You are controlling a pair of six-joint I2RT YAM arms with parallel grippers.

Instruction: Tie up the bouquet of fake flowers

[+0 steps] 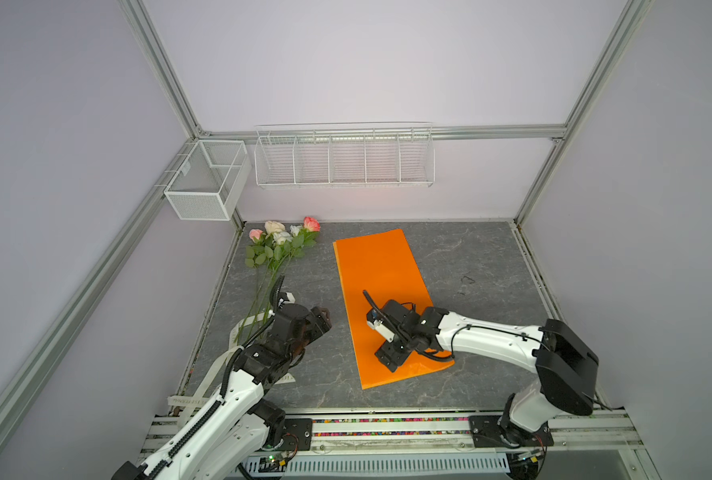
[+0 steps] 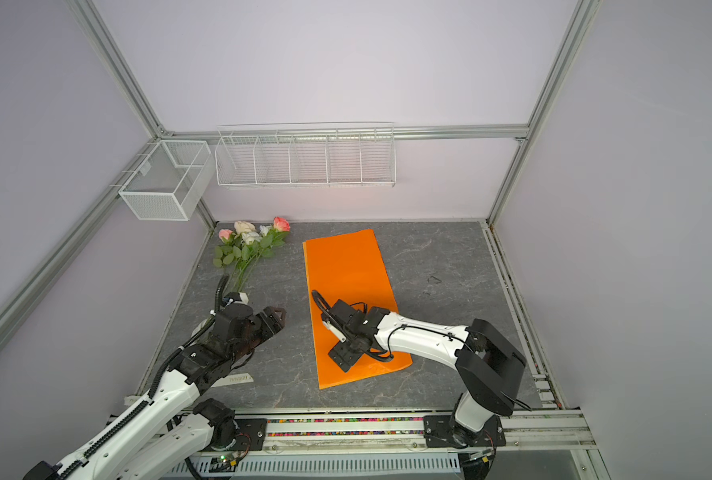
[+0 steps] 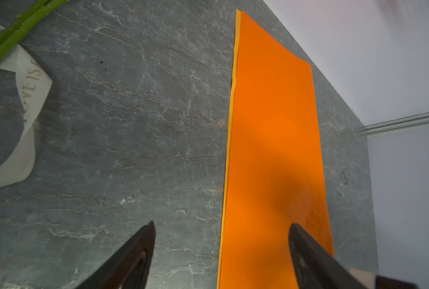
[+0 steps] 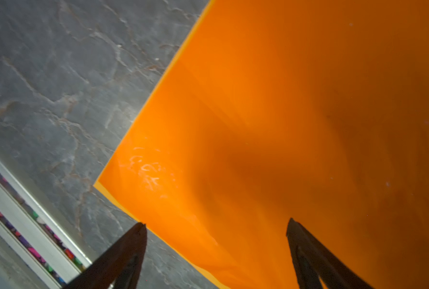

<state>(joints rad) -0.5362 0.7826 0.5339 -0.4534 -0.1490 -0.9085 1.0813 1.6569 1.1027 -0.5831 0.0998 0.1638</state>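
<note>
A: How are the hands set?
B: The left hand (image 3: 222, 225) is seen spread wide, nothing gripped, over bare bench (image 1: 470, 257) just beside the left edge of the orange paper (image 1: 379, 282). The right hand (image 4: 216, 222) is likewise spread wide and empty, over the paper's lower end; contact cannot be told.
A: And the bouquet of fake flowers (image 1: 279, 245)?
B: It is laid at the bench's upper left in both top views, stems running down toward the left hand, across a lettered ribbon (image 3: 28, 100), well apart from the right hand
</note>
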